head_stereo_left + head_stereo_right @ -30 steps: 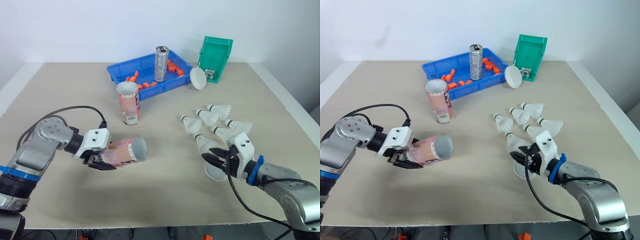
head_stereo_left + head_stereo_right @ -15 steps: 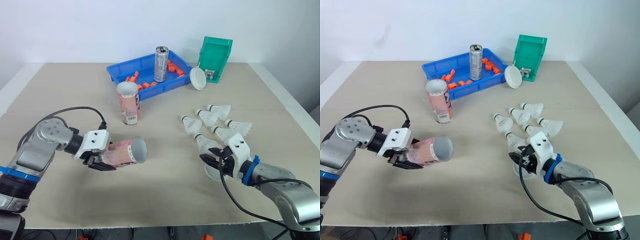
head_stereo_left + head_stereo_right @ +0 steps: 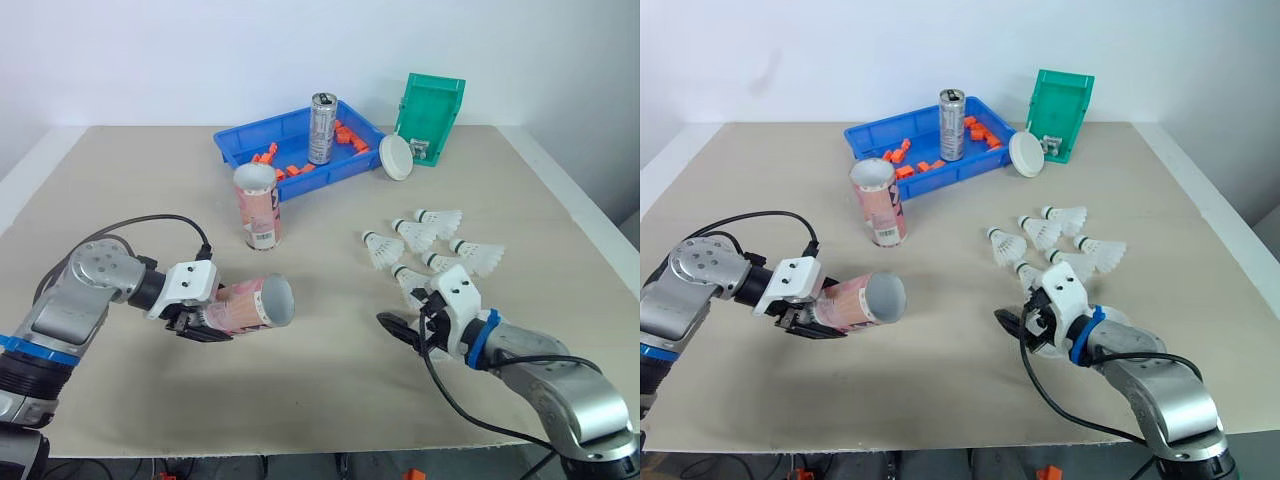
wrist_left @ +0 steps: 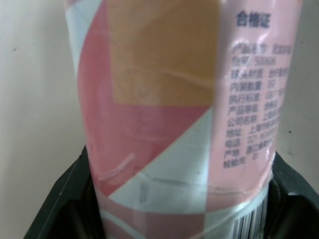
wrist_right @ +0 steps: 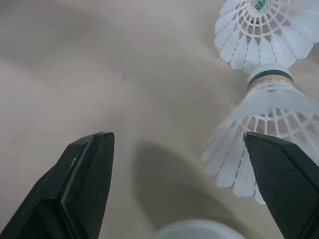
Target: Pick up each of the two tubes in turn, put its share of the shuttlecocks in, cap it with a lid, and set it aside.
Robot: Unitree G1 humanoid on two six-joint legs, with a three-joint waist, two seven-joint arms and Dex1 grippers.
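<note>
a pink and white tube [image 3: 250, 303] is lying on its side in the left gripper [image 3: 200, 322], whose jaws are clamping its closed end, and its open mouth is pointing across the desk [image 3: 330, 400] toward the right. a second tube [image 3: 258, 206] is standing upright, mouth up, just in front of a blue tray [image 3: 232, 152] that is holding small orange parts [image 3: 295, 170] and a metal can [image 3: 322, 128]. a white lid [image 3: 396, 157] is leaning against a tilted green bin [image 3: 432, 115]. the right gripper [image 3: 408, 322] is hanging low over the desk with jaws spread wide, gripping nothing; the nearest shuttlecock [image 5: 264, 134] is lying just beside one finger and another lid's rim [image 5: 192, 230] is peeking beneath. the other shuttlecocks [image 3: 420, 235] are lying loose behind it.
</note>
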